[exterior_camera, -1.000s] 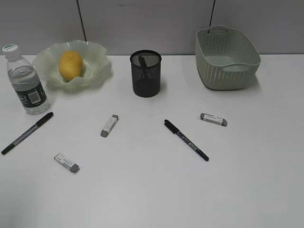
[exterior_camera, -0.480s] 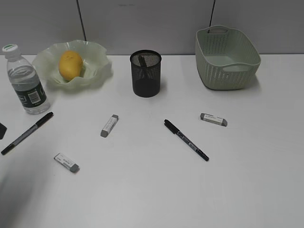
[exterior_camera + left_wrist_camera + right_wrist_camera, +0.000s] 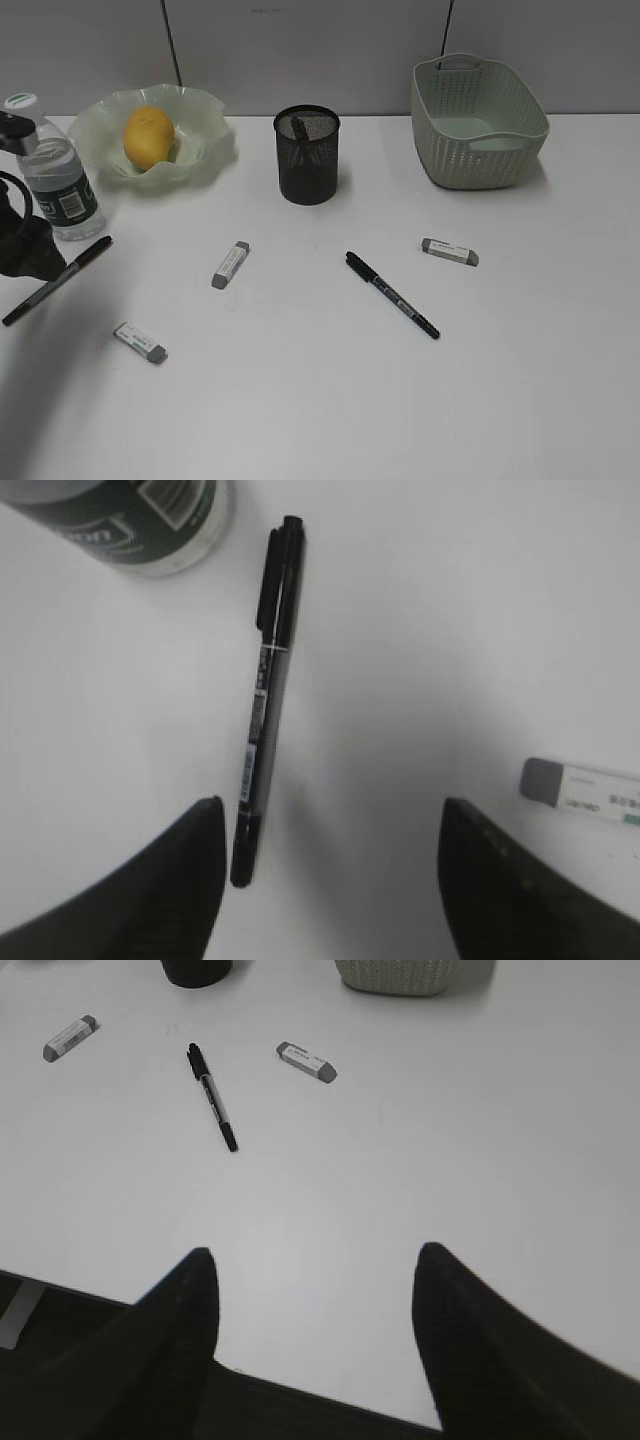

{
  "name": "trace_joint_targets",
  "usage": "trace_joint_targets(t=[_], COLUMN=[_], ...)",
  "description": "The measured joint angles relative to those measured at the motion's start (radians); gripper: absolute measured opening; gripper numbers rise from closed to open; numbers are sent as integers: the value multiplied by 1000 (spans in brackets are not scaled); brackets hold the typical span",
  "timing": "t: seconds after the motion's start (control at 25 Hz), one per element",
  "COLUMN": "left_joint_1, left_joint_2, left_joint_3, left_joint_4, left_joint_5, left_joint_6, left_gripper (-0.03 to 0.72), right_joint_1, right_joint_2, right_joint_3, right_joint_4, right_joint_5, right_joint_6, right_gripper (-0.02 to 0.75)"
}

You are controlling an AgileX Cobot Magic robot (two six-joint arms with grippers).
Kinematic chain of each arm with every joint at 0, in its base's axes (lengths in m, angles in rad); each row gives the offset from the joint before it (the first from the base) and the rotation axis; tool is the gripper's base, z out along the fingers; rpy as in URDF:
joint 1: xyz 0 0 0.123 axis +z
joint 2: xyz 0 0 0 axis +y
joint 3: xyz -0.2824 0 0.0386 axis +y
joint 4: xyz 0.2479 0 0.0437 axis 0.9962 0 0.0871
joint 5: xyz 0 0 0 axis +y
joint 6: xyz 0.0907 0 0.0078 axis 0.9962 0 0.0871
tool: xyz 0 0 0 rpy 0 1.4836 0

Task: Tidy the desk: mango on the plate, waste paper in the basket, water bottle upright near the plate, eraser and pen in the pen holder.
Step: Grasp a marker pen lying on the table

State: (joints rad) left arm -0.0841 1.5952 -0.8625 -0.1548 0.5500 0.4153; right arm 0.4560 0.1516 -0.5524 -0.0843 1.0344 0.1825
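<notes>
My left gripper point(image 3: 28, 258) is open and hovers over the left black pen point(image 3: 62, 278), in front of the upright water bottle point(image 3: 55, 185). In the left wrist view the pen point(image 3: 265, 695) lies just inside the left finger of the open jaws point(image 3: 332, 812), with the bottle's base point(image 3: 140, 520) beyond it. The mango point(image 3: 148, 135) sits in the plate point(image 3: 205, 135). The pen holder point(image 3: 307, 160) holds one pen. A second pen point(image 3: 392, 294) lies mid-desk. My right gripper point(image 3: 315, 1255) is open and empty near the desk's front edge. No waste paper is visible.
Three erasers lie on the desk: one at centre left point(image 3: 231, 264), one at front left point(image 3: 140, 342) and one at the right point(image 3: 450, 251). The basket point(image 3: 478, 120) stands at the back right. A grey wall runs behind the desk.
My left arm has come into the exterior view from the left edge and now hangs over the left pen beside the bottle. Nothing on the desk has moved.
</notes>
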Motion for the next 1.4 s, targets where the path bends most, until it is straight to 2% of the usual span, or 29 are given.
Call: trace_joint_targets(t=[0.28,0.8,1.4], left_joint_1=[0,0,-4], left_joint_2=[166,328,436], left_joint_3=[-117,-250,-375], left_joint_4=[35,40,42], left_joint_5=[18,93,235], left_joint_6=[19,177,199], left_gripper=[508,488,465], right_joint_1=[0,0,0], right_joint_2=[0,0,0], right_joint_3=[0,0,0], right_joint_4=[0,0,0], right_joint_5=[0,0,-2], right_joint_6=[0,0,0], right_gripper=[490,490,490])
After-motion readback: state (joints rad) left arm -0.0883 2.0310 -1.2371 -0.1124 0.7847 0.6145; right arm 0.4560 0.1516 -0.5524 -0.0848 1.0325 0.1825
